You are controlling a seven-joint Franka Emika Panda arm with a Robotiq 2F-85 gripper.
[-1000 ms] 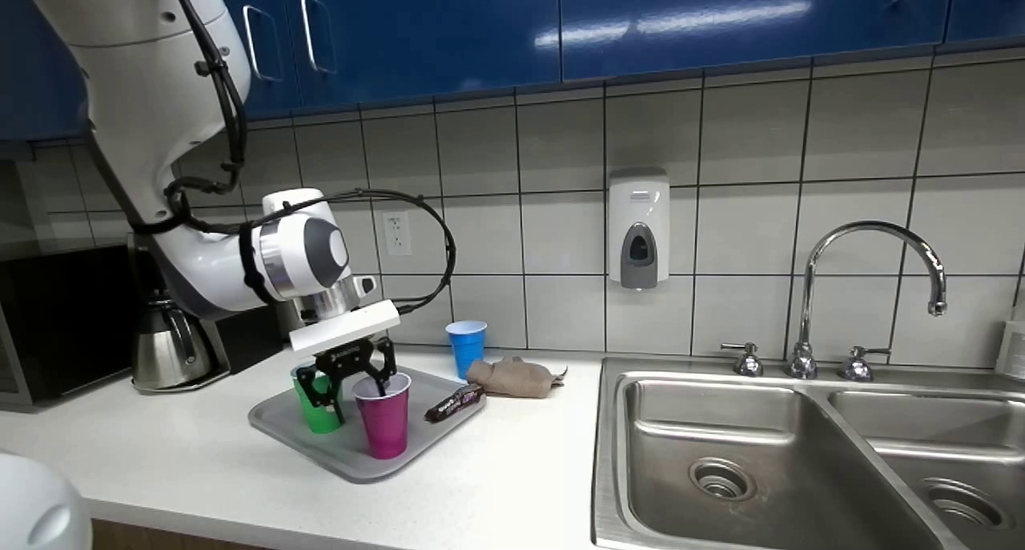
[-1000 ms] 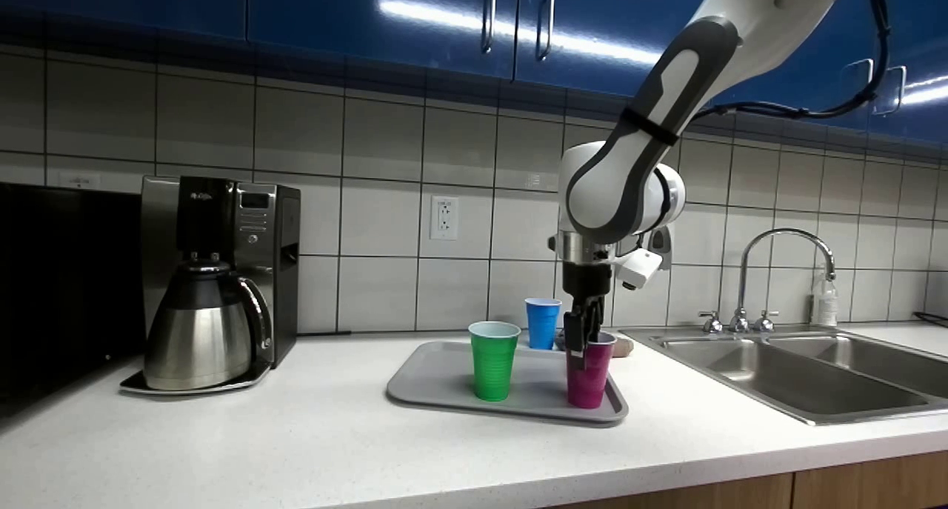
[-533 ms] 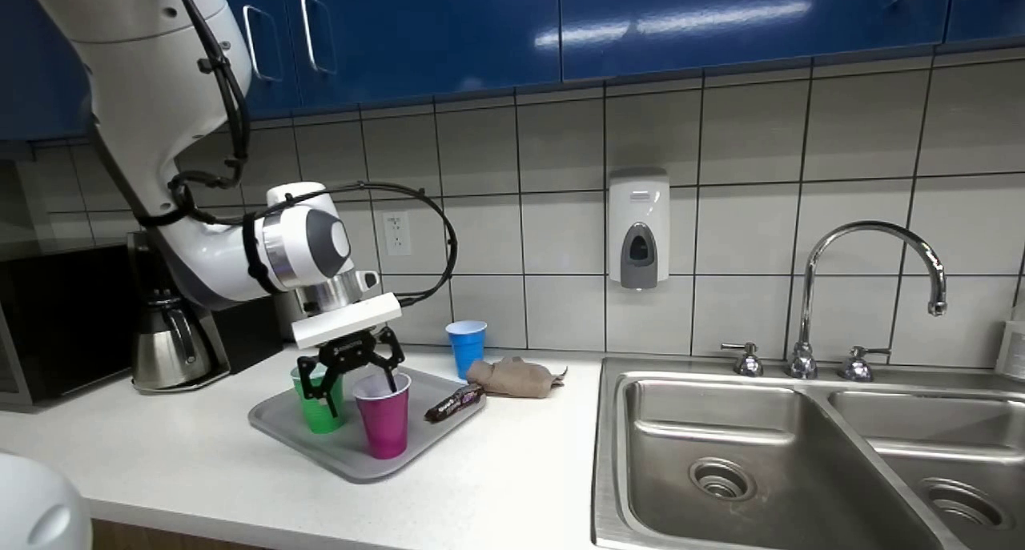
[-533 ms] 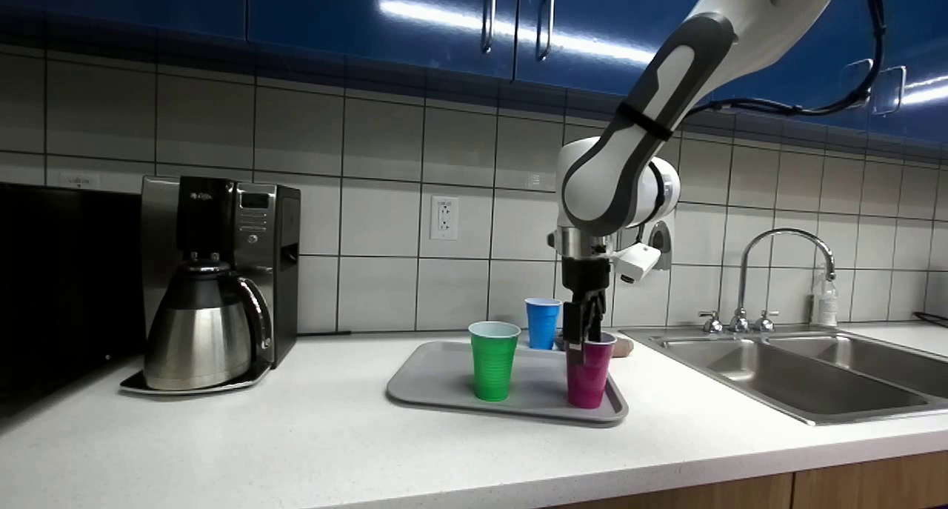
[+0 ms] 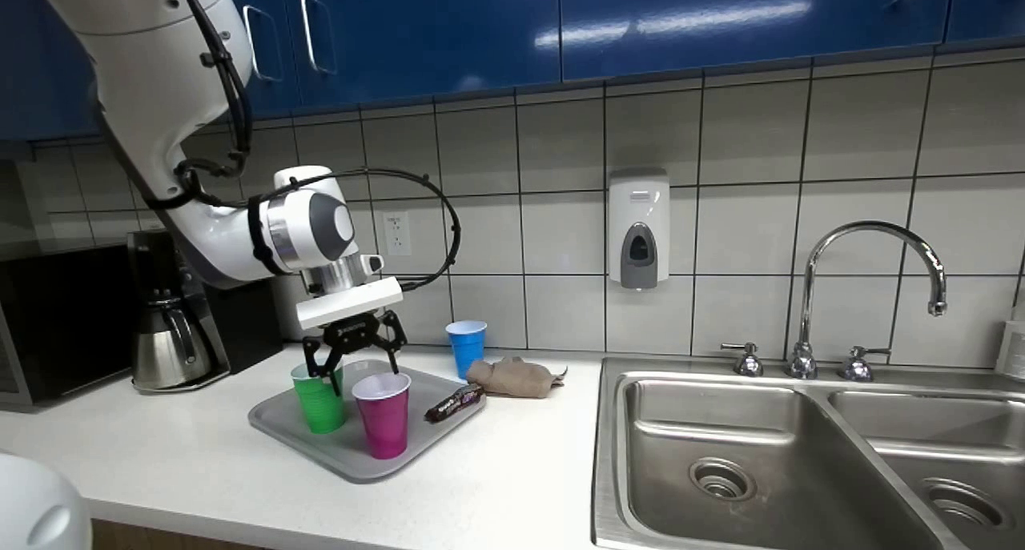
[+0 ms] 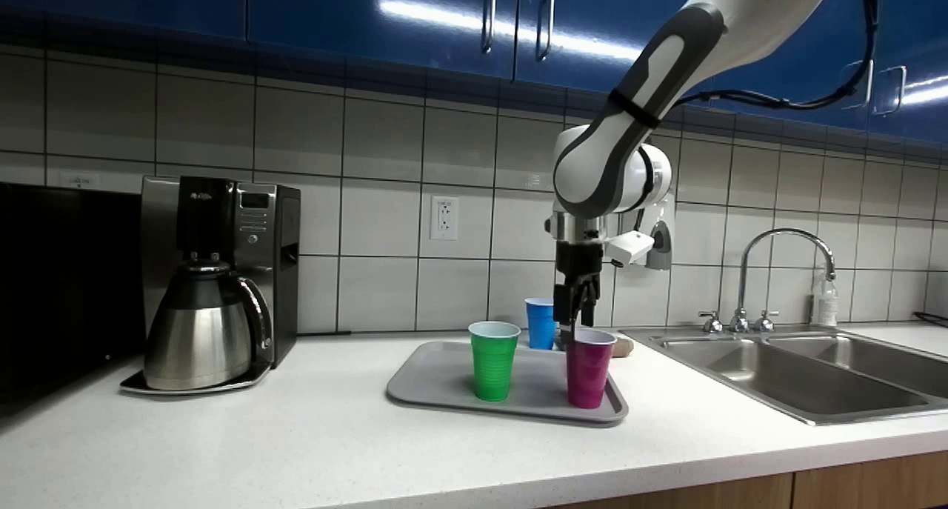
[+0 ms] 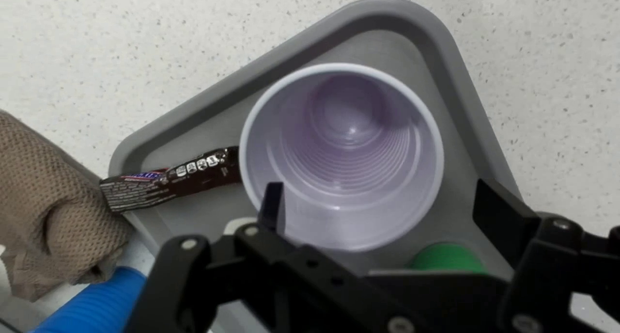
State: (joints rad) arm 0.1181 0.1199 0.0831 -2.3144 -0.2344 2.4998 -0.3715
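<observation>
My gripper is open and holds nothing, just above a magenta cup. One fingertip is over the cup's rim; the other is off to its side. The cup stands upright on a grey tray; in the wrist view the magenta cup shows a pale inside with nothing visible in it. A green cup stands upright on the tray, mostly hidden by the gripper in the wrist view. A dark wrapped snack bar lies on the tray's edge. A blue cup stands behind the tray.
A brown crumpled cloth lies by the blue cup and the snack bar. A coffee maker with a steel carafe stands on the counter. A double sink with a tall faucet is beside. Blue cabinets hang above.
My gripper has opened wider and risen. A fingertip that was inside the magenta cup is now out of it, above the rim. The cups and tray have not moved.
</observation>
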